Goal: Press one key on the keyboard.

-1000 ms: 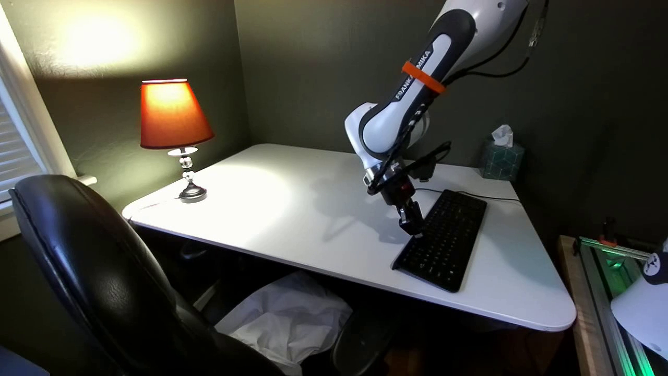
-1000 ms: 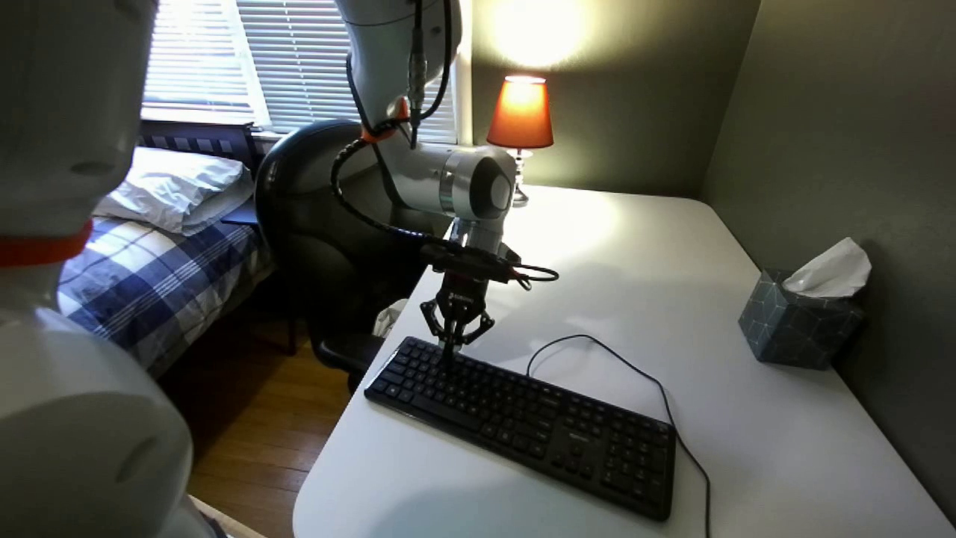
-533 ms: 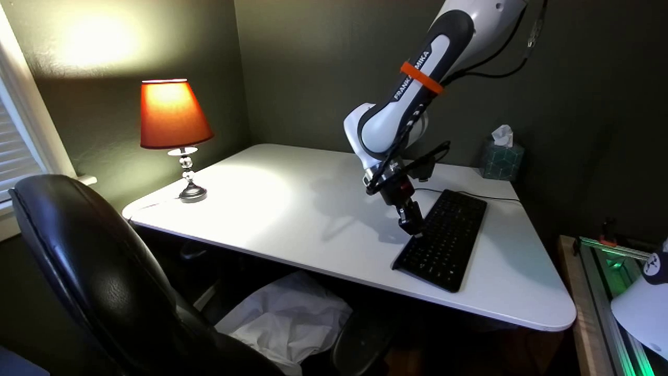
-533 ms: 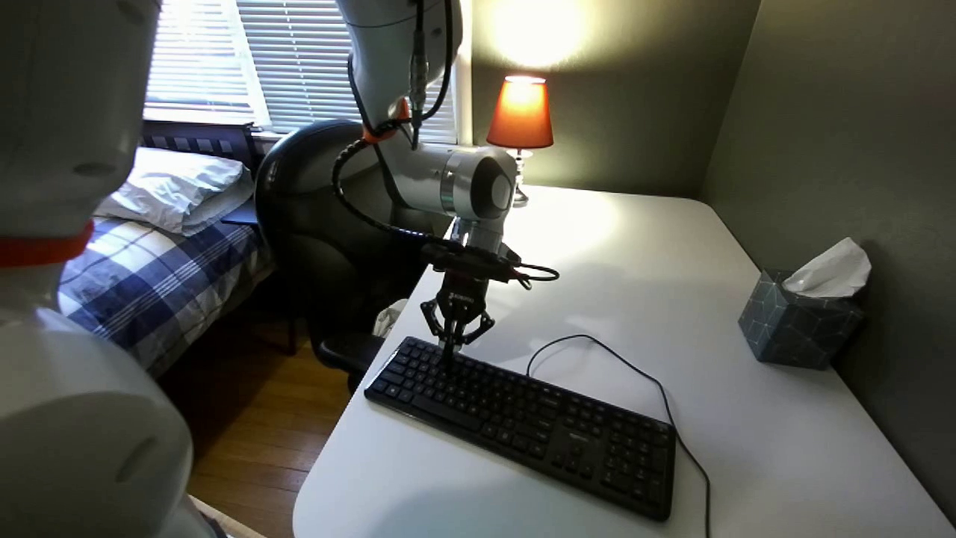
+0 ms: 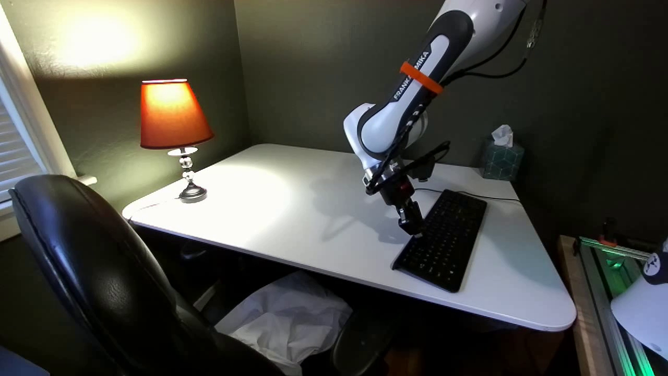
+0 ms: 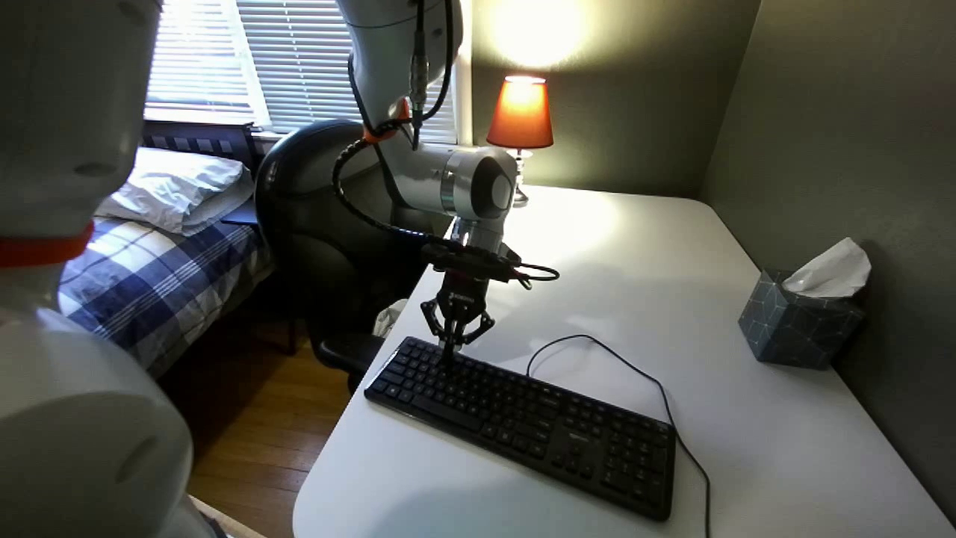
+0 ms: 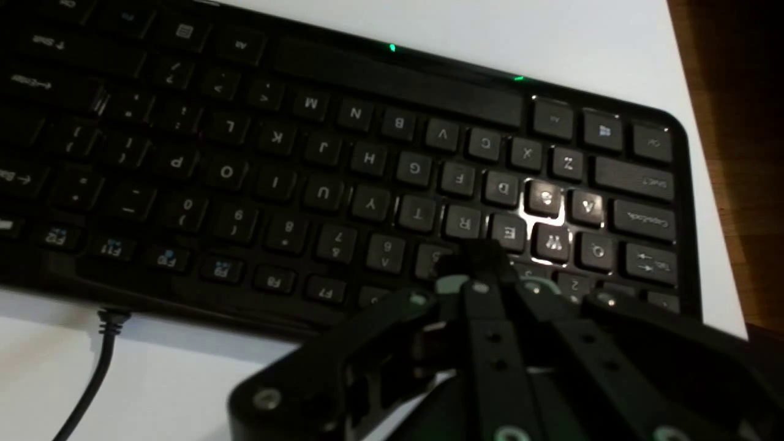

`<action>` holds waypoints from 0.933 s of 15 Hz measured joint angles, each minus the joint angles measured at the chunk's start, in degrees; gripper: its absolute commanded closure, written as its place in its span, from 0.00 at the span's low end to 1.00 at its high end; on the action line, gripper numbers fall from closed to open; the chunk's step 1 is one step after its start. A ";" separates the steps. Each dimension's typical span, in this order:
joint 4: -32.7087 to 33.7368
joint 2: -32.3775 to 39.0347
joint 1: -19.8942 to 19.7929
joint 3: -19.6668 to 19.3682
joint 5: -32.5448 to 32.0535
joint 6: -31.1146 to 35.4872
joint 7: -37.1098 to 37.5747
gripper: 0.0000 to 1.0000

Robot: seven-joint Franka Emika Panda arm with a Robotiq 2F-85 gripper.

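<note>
Over the keyboard (image 6: pixel 520 427) — hand (image 6: pixel 449 347) unmoved.

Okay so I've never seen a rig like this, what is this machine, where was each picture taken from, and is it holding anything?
That's a jointed robot arm ending in a two-fingered gripper. Two pictures come from cameras standing outside it, viewing a white desk from different places. The third comes from a camera on its wrist, looking down at a black keyboard, which appears upside down there. Besides the keyboard and its cable, the desk carries a lit, orange-shaded table lamp and a tissue box. The gripper looks shut and is down at the keyboard, with nothing visibly held. Whether it's actually pressing, I can't tell.
</note>
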 measured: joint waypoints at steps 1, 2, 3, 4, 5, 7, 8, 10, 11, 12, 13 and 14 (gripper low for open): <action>0.00 -0.02 0.00 0.00 0.00 0.00 0.00 1.00; 0.00 -0.06 0.00 0.00 0.00 0.00 0.00 1.00; 0.00 -0.15 0.00 0.00 0.00 0.00 0.00 1.00; 0.00 -0.28 0.00 0.00 0.00 0.00 0.00 1.00; -0.01 -0.44 0.00 0.00 0.00 0.00 0.00 1.00; -0.04 -0.79 0.00 0.00 0.00 0.00 0.00 0.74; -0.06 -0.98 0.00 0.00 0.00 0.00 0.00 0.72; -0.13 -1.30 0.00 0.00 0.00 0.00 0.00 0.60; -0.19 -1.48 0.00 0.00 0.00 0.00 0.00 0.51; -0.28 -1.68 0.00 0.00 0.00 0.00 0.00 0.45; -0.42 -1.94 0.00 0.00 0.00 0.00 0.00 0.38; -0.63 -2.26 0.00 0.00 0.00 0.00 0.00 0.29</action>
